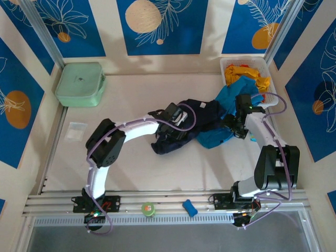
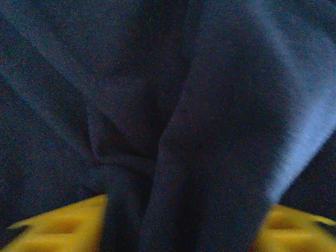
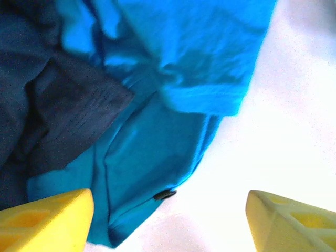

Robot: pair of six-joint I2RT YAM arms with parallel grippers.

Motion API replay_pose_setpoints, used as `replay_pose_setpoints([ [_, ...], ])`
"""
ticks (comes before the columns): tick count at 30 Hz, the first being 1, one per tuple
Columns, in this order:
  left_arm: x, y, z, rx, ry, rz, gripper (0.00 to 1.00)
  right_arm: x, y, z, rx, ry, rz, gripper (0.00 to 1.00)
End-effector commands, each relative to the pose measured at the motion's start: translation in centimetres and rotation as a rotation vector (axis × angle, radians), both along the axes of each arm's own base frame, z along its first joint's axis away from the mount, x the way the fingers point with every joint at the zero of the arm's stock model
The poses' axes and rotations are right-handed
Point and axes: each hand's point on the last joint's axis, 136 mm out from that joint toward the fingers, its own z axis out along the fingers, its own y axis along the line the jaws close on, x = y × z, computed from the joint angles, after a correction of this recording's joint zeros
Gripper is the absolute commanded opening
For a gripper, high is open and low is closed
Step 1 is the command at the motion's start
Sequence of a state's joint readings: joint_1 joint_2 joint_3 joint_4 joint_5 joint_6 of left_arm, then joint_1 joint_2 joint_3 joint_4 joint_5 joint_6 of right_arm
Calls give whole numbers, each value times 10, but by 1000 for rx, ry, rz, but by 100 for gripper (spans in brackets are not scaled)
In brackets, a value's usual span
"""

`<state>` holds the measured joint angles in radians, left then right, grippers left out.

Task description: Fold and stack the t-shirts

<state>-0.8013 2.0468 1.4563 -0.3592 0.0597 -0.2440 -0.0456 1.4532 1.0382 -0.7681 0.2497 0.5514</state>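
Navy shirt (image 2: 210, 131) was bunched between left tool (image 2: 173, 231) fingers; grip could not be confirmed. Right tool (image 3: 168, 220) was held released over turquoise shirt (image 3: 173, 79) on bench (image 3: 283, 131). Both should be separated before spreading.

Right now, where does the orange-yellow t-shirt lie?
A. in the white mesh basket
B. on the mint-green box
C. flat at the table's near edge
A: the orange-yellow t-shirt sits bunched inside the white mesh basket at the far right corner.
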Motion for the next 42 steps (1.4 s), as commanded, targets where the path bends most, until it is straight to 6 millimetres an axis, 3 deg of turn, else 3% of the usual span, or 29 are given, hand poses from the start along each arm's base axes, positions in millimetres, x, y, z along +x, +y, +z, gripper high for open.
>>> replay_pose_setpoints([
  [1, 3, 5, -11, 44, 23, 50, 0, 10, -7, -10, 49, -14, -52, 79],
  [3, 4, 22, -17, 103, 4, 90, 0, 13, -5, -18, 72, 4, -59, 83],
  [6, 13, 65, -4, 211, -78, 210, 0, 13, 4, -27, 93, 26, -49, 83],
  [10, 23, 136, 35, 266, -150, 394, 0, 3, 27, -27, 81, 53, 19, 82],
  [12, 25, 160, 58, 250, -177, 445, 0, -4, 42, -27, 70, 66, 65, 81],
  [16, 22, 183, 94, 218, -231, 480, 0, -21, 84, -33, 73, 121, 182, 80],
  [20, 17, 196, 104, 227, -249, 528, 0, -33, 116, -56, 67, 209, 238, 80],
  [26, 8, 234, 101, 313, -241, 656, 0, -37, 123, -82, 15, 295, 244, 75],
  [28, 6, 234, 99, 301, -236, 655, 0, -33, 123, -86, 10, 301, 244, 66],
  [32, 2, 226, 90, 256, -201, 637, 0, -15, 124, -88, 19, 288, 250, 3],
  [34, 0, 221, 87, 233, -184, 624, 0, -1, 121, -77, 8, 253, 257, 0],
  [36, -2, 218, 85, 221, -171, 613, 0, 18, 114, -50, -23, 182, 265, 0],
  [42, -15, 204, 83, 171, -140, 561, 0, 89, 55, 89, -114, -161, 192, 0],
])
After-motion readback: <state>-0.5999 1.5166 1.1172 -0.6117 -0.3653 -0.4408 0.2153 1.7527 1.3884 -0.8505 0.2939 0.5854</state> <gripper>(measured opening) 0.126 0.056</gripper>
